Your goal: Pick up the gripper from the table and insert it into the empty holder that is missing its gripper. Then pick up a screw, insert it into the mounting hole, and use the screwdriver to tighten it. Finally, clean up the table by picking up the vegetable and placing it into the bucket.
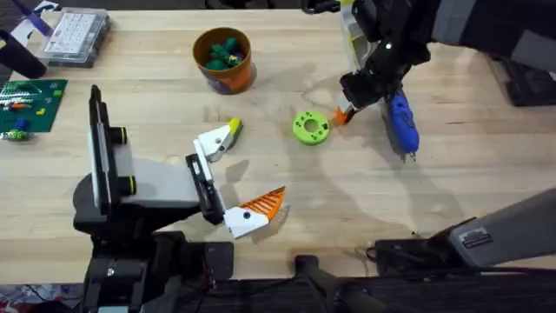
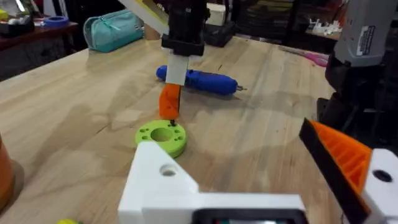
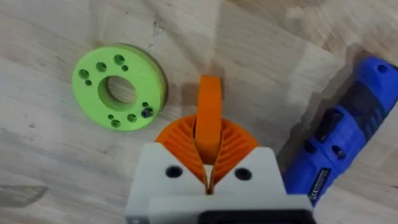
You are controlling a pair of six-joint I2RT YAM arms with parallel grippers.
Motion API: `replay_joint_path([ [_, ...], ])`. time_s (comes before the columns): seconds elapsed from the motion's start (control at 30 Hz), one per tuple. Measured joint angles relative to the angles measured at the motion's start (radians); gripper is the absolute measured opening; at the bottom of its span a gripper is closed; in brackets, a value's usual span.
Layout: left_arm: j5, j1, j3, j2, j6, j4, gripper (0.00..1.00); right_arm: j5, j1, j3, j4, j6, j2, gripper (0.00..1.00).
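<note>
My right gripper (image 1: 352,103) is shut on the gripper (image 1: 345,114), holding it upright with its orange ribbed tip (image 2: 169,102) pointing down at the table beside the green disc (image 1: 310,127). From the right wrist the orange tip (image 3: 209,106) sticks out between my shut pads. The blue screwdriver (image 1: 401,122) lies just right of it. A small dark screw (image 3: 147,112) seems to sit in one disc hole. My left gripper (image 1: 239,174) stands open near the front, an orange-white finger (image 1: 254,209) on one side and a bare white holder (image 1: 217,139) on the other. Green vegetable pieces (image 1: 222,52) lie in the orange bucket (image 1: 228,78).
A clear parts box (image 1: 76,35) and a green board (image 1: 30,100) sit at the far left. A teal pouch (image 2: 115,28) lies beyond the table. Bare wood lies between the disc and the front edge.
</note>
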Motion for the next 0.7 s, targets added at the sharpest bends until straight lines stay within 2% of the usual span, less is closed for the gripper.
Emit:
replay_joint_path([
  [0.47,0.0,0.0,0.0,0.0,0.0,0.0,0.986,0.0,0.0,0.033,-0.053,0.0,-0.009,0.012],
  [0.7,0.0,0.0,0.0,0.0,0.0,0.0,0.986,-0.012,0.0,0.103,-0.092,0.0,-0.144,0.01],
])
